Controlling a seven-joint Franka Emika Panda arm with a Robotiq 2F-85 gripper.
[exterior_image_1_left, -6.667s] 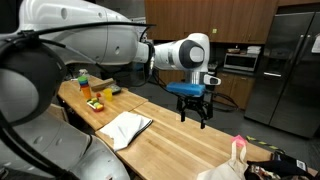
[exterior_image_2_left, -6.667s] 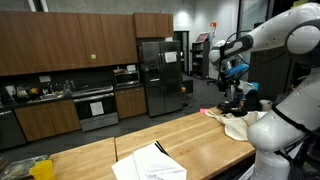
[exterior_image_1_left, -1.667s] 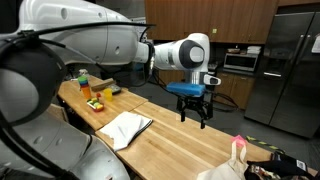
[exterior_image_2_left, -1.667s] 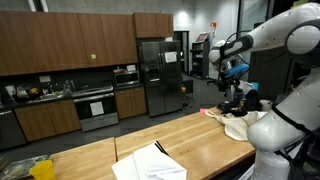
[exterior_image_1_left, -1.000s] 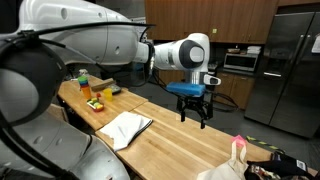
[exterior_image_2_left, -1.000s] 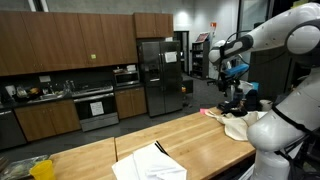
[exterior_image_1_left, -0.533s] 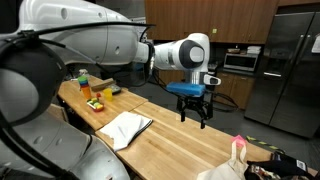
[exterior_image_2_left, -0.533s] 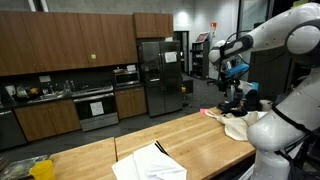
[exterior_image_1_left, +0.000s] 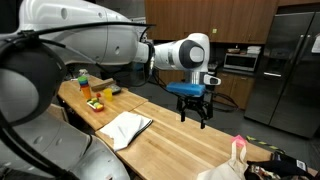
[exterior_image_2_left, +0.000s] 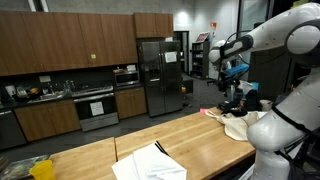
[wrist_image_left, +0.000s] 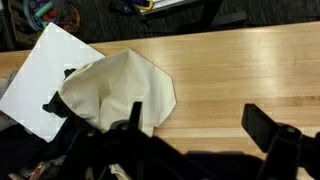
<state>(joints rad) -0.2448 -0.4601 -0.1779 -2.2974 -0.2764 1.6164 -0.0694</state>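
Nothing has moved since the earlier frames: arm, pincer and every item on the counter sit just where they were.

From where an exterior view looks along the wood, the pincer (exterior_image_1_left: 194, 118) hangs in the air above the counter (exterior_image_1_left: 180, 140), fingers pointing down and spread wide, gripping nothing. A white sheet (exterior_image_1_left: 113, 133) lies on the wood near it, off to the side. Further back along the same counter stands a stack of coloured cups (exterior_image_1_left: 83, 82) beside some yellow items (exterior_image_1_left: 95, 101). At the near end sits a pale bag (exterior_image_1_left: 235, 160) with a pink top. A steel refrigerator (exterior_image_1_left: 290, 60) fills the background.

Seen from the opposite end of the room in an exterior view, the pincer (exterior_image_2_left: 236, 100) hangs beyond the far end of the counter (exterior_image_2_left: 190, 135), above the pale bag (exterior_image_2_left: 235, 125). The white sheet (exterior_image_2_left: 150, 163) lies well apart from it, close to the camera. Dark cabinets and a refrigerator (exterior_image_2_left: 158, 75) line the wall behind.

Looking down in the wrist view, the pincer (wrist_image_left: 200, 135) shows as two dark fingers (wrist_image_left: 272, 128) at the bottom edge, standing wide apart with bare wood and part of the cream cloth between them. The cream cloth (wrist_image_left: 120, 90) lies crumpled on the counter (wrist_image_left: 240, 70), mostly up and to one side of the open gap, partly covering the white sheet (wrist_image_left: 40, 75). One finger overlaps the cloth's lower edge in the picture; whether it touches cannot be told from here.
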